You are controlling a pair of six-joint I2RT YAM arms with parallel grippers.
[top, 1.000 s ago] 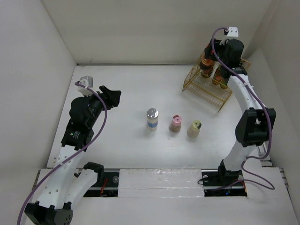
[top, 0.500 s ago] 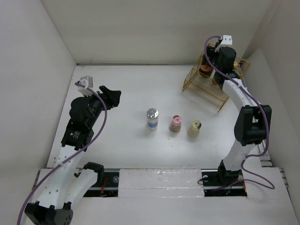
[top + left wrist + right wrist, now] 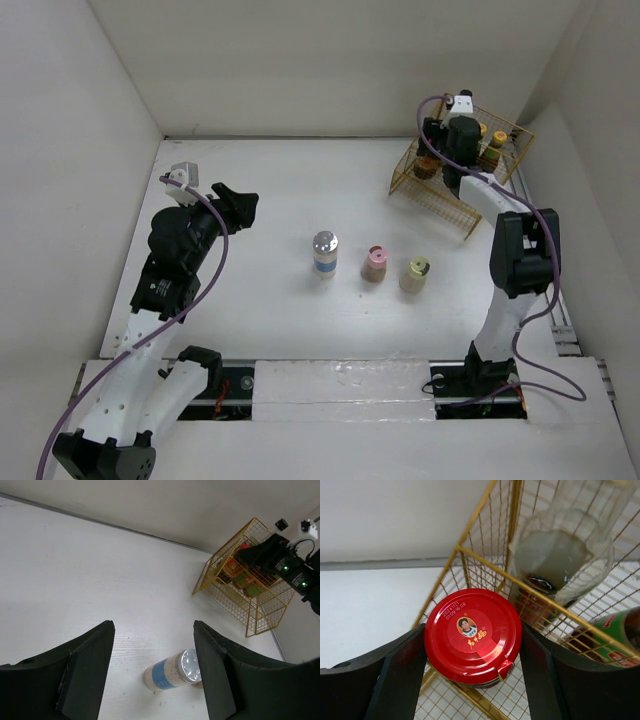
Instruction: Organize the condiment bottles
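Table (image 3: 270,190): yellow wire basket (image 3: 450,200) at far right, green-labelled bottle (image 3: 620,630) inside. Right gripper (image 3: 472,640) at basket's left corner, fingers pinching red-capped jar (image 3: 470,630) by its sides (jar sits inside basket). Left gripper (image 3: 152,625) hovers at left, jaws spread, nothing between. Mid-table row, well apart from basket, all upright: silver-capped bottle (image 3: 325,254), pink-capped bottle (image 3: 374,264), cream-capped bottle (image 3: 414,273).
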